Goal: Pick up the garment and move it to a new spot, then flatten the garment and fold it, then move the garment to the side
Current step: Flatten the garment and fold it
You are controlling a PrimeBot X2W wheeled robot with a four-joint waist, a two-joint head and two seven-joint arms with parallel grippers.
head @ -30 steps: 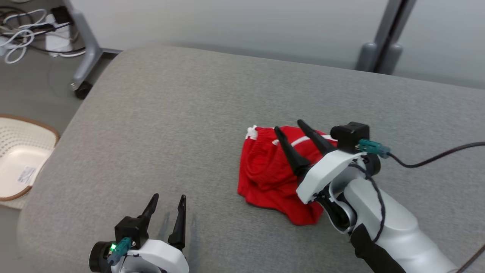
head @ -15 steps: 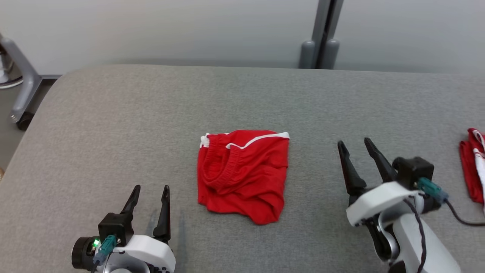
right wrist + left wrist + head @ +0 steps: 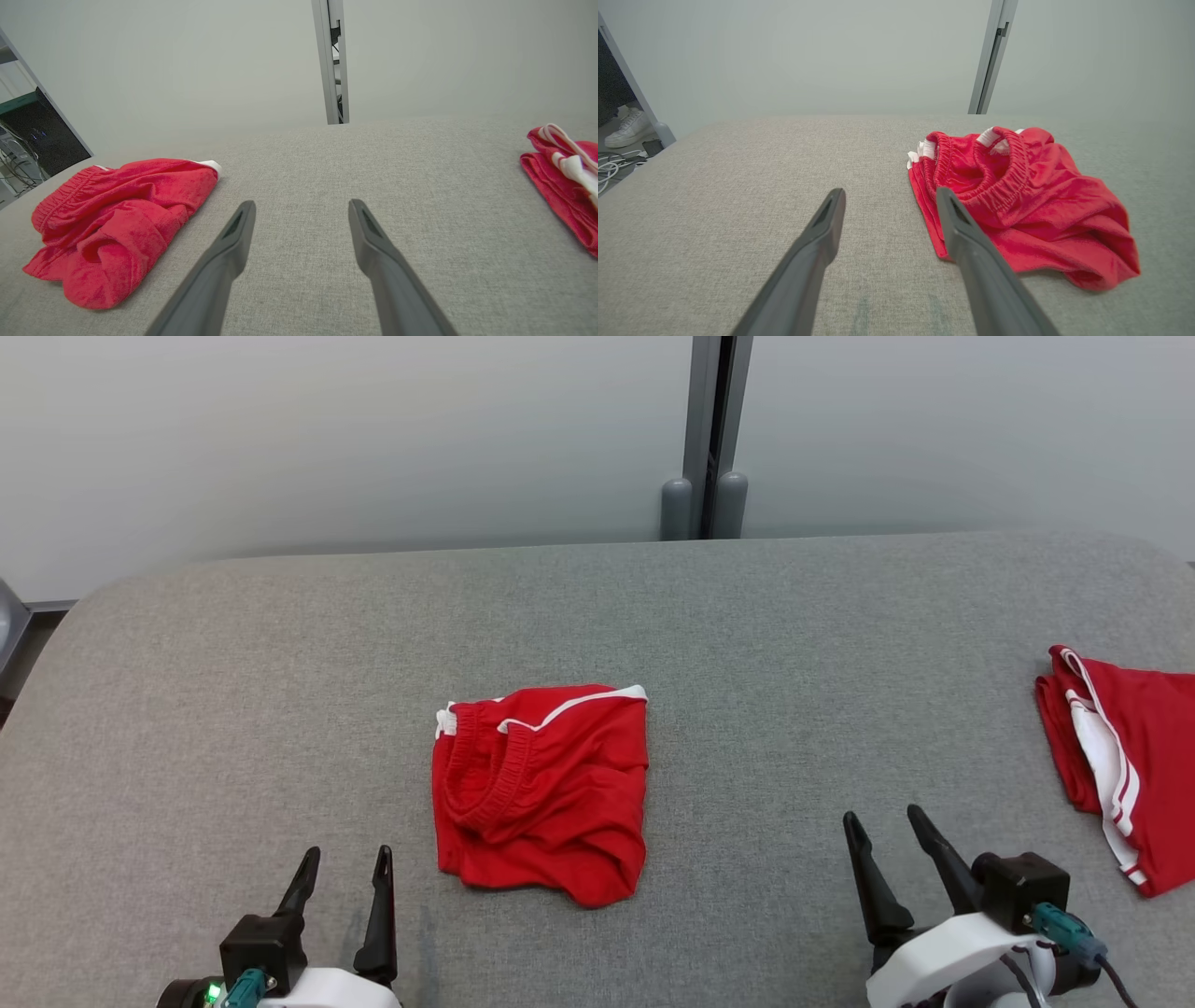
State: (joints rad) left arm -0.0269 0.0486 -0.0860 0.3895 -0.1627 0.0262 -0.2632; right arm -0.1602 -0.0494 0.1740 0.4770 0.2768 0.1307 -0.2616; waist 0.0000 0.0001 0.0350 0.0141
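Showing garment (image 3: 1017,205), shoe (image 3: 623,130), left wrist view

I see the garment (image 3: 541,793) as soft matt red cloth, waistband ribbed; the padded top (image 3: 280,663) beneath is coarse grey weave. At three o'clock, a second garment (image 3: 1134,747), matt cloth too.

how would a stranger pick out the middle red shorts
Start at the grey padded table. Near its middle lie red shorts, folded roughly square. Unlike the red garment at the right edge, they show a gathered elastic waistband.
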